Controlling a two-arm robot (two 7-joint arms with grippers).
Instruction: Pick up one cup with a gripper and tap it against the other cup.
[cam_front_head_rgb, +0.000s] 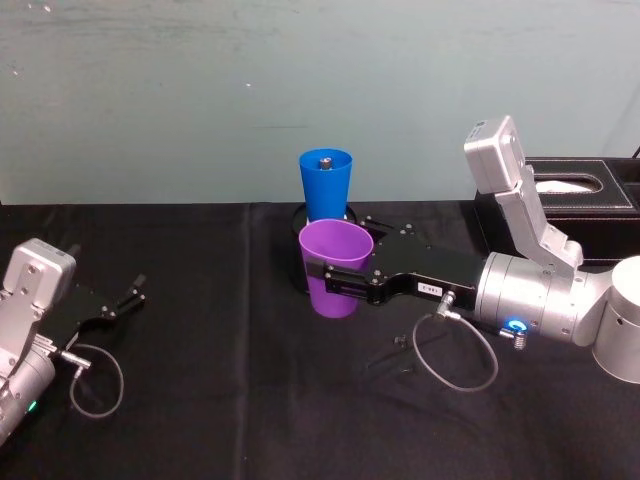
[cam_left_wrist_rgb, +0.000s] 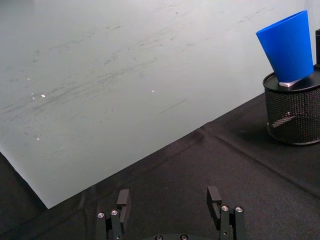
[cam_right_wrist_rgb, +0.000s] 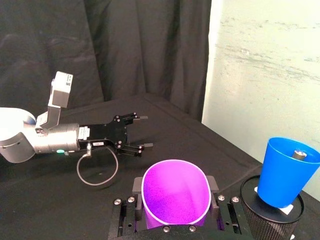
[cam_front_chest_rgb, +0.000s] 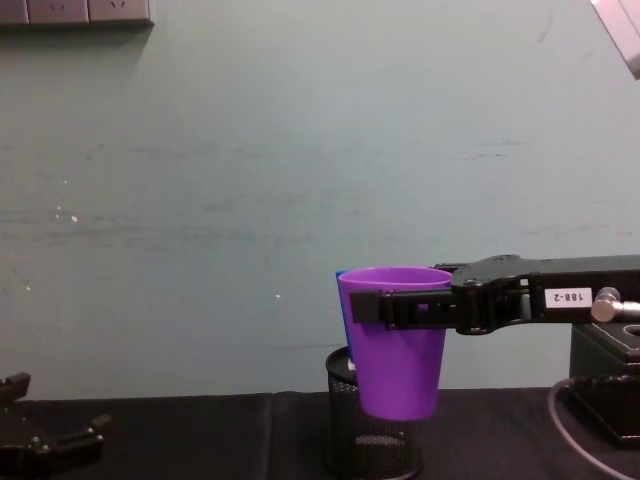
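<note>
Purple cup (cam_front_head_rgb: 334, 265) upright — rim up, right gripper (cam_front_chest_rgb: 396, 308) clamping it

You see the purple cup (cam_front_head_rgb: 335, 268) upright in the air, squeezed near its rim by the right gripper (cam_front_chest_rgb: 362, 308). The blue cup (cam_front_head_rgb: 326, 185) stands upright just behind it, a bit higher up.

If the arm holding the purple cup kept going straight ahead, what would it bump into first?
Probably the idle left tool, far across the black cloth; the gap before it looks free. The right tool carries the purple cup, and the blue cup sits beside that line.
</note>
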